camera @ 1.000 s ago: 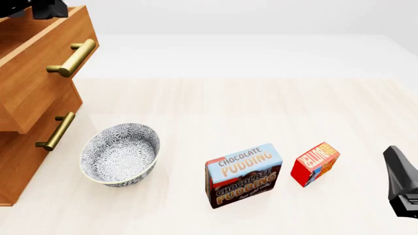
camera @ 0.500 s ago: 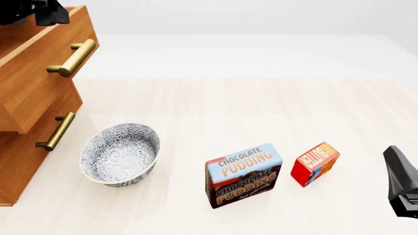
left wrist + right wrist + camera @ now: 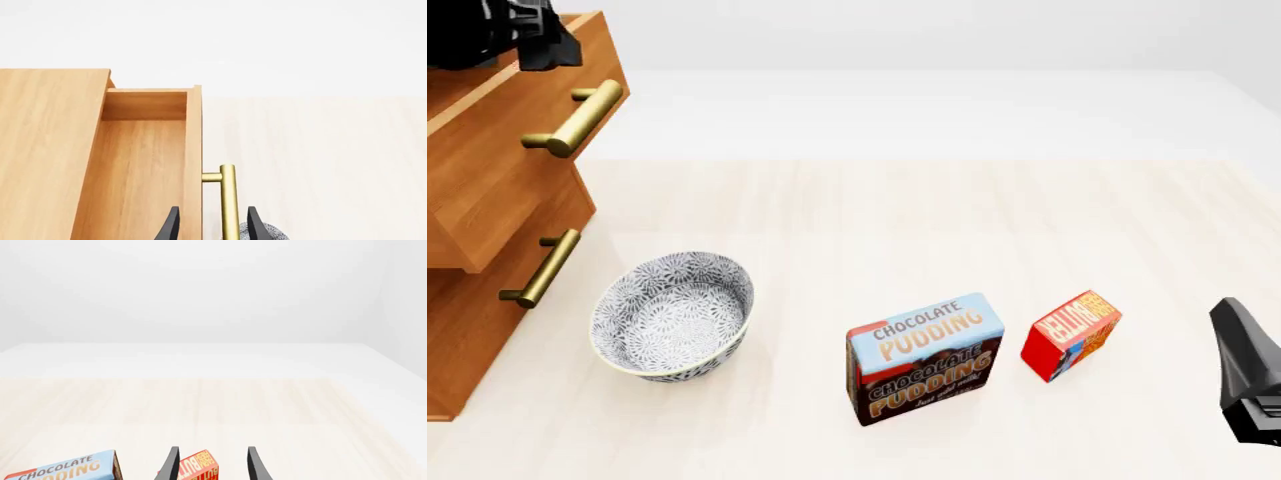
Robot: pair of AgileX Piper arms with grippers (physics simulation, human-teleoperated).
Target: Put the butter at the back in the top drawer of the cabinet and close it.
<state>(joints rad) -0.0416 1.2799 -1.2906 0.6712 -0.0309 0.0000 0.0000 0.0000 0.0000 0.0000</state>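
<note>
At the desk's (image 3: 961, 220) far left edge: the cabinet (image 3: 474, 300), cut off by the picture's border, lower drawers only partly seen. Top drawer (image 3: 143, 165) pulled out, bare wooden floor and back wall showing in the left wrist view, near end out of view. Above it in the front view, left gripper (image 3: 507, 25) only as a dark mass, mostly cropped at the top corner. From the left wrist view: jaws apart, two black tips either side of the brass handle (image 3: 228, 200) and the drawer front's edge, clamped on nothing; contact with the handle impossible to judge.

Near the front edge, right of centre: the butter (image 3: 1072, 335), red and orange, tilted, lettering hard to read. Just beside it toward the left, apart from it: chocolate pudding box (image 3: 925, 357), standing larger. Farther left, near the cabinet's foot: patterned grey bowl (image 3: 671, 315).

At the front right corner: right gripper (image 3: 1248, 370), half out of the picture, apart from the butter. From the right wrist view: jaws apart, holding nothing, butter framed between the tips but farther off, its lower part cut off; pudding box also cropped.
</note>
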